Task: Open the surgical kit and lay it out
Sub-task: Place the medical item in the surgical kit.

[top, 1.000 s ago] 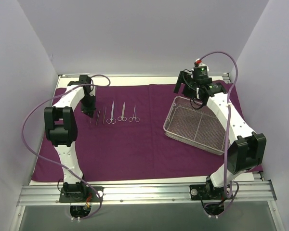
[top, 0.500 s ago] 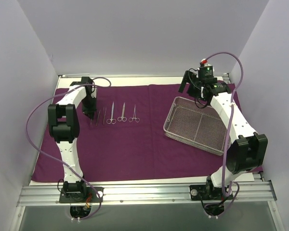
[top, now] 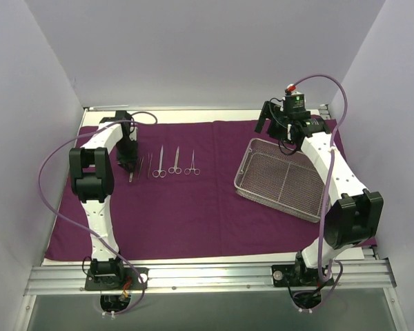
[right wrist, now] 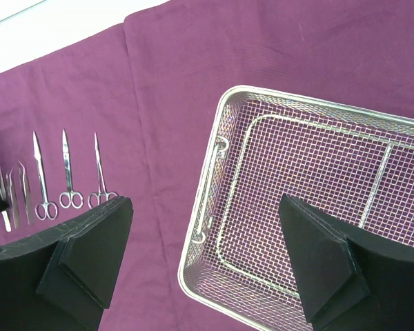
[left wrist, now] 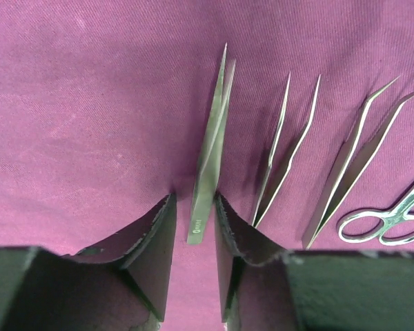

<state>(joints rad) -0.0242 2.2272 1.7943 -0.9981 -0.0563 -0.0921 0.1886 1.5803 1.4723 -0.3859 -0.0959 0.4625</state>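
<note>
Two arms: the left arm (top: 90,179) rises from the near-left of the desk (top: 193,114), folds at a high elbow and reaches to the far-left part of the cloth, wrist turned down. The right arm (top: 334,176) stretches from the near-right, over the tray, to its far corner, where the wrist is held high.
Left gripper (left wrist: 194,200): low over the cloth, its jaws a little apart. They straddle the blunt end of the straight tweezers with a slim gap on each side, so nothing is pinched.
Right gripper (right wrist: 205,207): spread wide and holding nothing, it hangs above the tray's far-left corner and looks down on the cloth.
Cloth (top: 193,207): dark purple, spread flat across most of the desk.
Tray (right wrist: 310,172): silver wire mesh, lying on the right half of the cloth and skewed to its edges.
Straight tweezers (left wrist: 208,158): flat on the cloth at the left end of the row, tips pointing to the far edge.
Fine tweezers (left wrist: 268,193): just to the right, alongside them.
Curved tweezers (left wrist: 326,210): next in the row, with bent tips.
Scissor-handled instruments (top: 175,161): three of them end the row on the right, rings toward the near edge.
</note>
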